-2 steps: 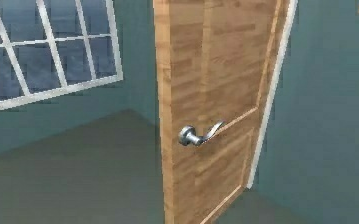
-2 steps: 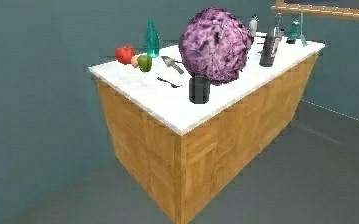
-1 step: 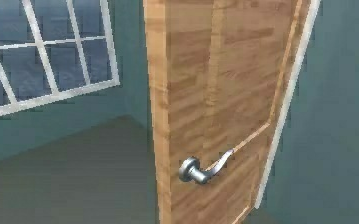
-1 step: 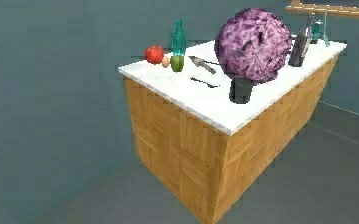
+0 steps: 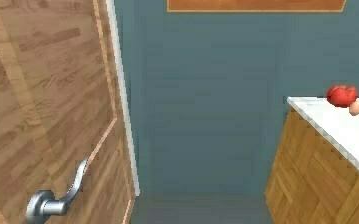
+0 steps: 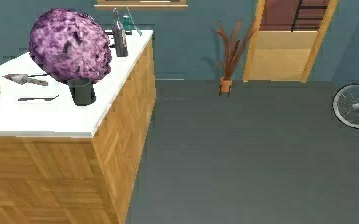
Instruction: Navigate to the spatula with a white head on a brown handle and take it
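Utensils [image 6: 25,78], thin and grey, lie on the surface [image 6: 49,116] beside a purple potted plant [image 6: 71,45], too small to name. The pincer's state cannot be told.

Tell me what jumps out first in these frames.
A big purple bushy plant in a dark pot stands on the white counter at the arm side view's left. In the forward view, a wooden door with a silver lever handle takes up the left, close up. A red round thing sits on a white worktop at the right edge.
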